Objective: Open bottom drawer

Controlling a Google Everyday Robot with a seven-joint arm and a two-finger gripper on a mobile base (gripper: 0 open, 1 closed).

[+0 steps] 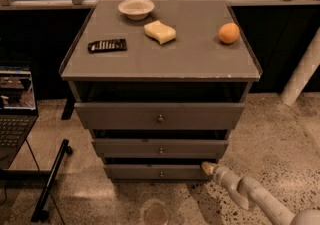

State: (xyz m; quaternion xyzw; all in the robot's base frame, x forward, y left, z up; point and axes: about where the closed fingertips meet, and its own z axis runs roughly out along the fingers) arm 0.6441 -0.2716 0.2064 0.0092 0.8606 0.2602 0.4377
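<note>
Camera view: the bottom drawer (pixel 135 171), slimmest of three grey fronts, sits at 6 o'clock under the cabinet top (pixel 165 61), with its small knob (pixel 161 173) at centre. The gripper (pixel 206 167) is at 3 o'clock of that front, just beside its right end. I cannot tell how wide the claw stands.

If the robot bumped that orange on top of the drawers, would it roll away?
Probably yes: the orange looks round, so a nudge would likely set it rolling across the flat cabinet top. It looks firm, so it likely wouldn't squash. The robot's hand is down by the right end of the bottom drawer, nowhere near it.
</note>
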